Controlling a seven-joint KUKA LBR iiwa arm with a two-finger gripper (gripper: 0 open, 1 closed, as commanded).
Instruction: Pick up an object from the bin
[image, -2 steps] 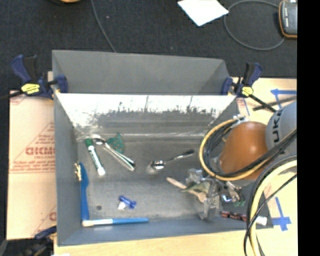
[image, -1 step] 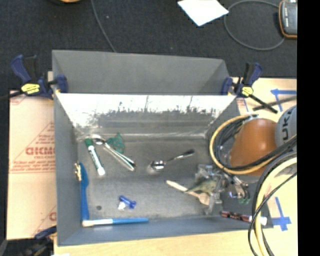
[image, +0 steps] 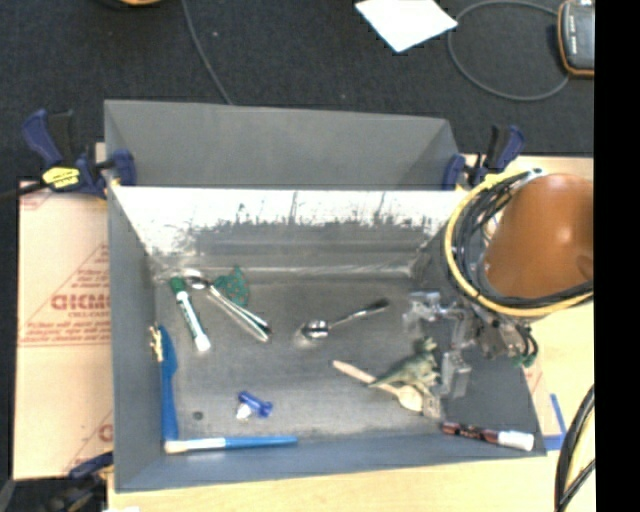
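Note:
My gripper (image: 447, 345) is low in the bin's right part, under the orange cover. It hangs directly over a green leafy toy (image: 412, 370) and a pale wooden spoon (image: 385, 380) that lie crossed on the floor. A metal spoon (image: 340, 320) lies to its left, bowl toward the bin's middle. A dark marker with a white cap (image: 490, 435) rests along the front wall, just below the gripper. Whether anything is held between the gripper's tips is hidden by its own body.
At the left lie a white marker with a green cap (image: 190, 315), metal tongs (image: 238, 313), a green piece (image: 236, 284) and a blue toothbrush (image: 166, 385). A blue-and-white pen (image: 232, 442) lies along the front wall, with a small blue piece (image: 252, 405) near it.

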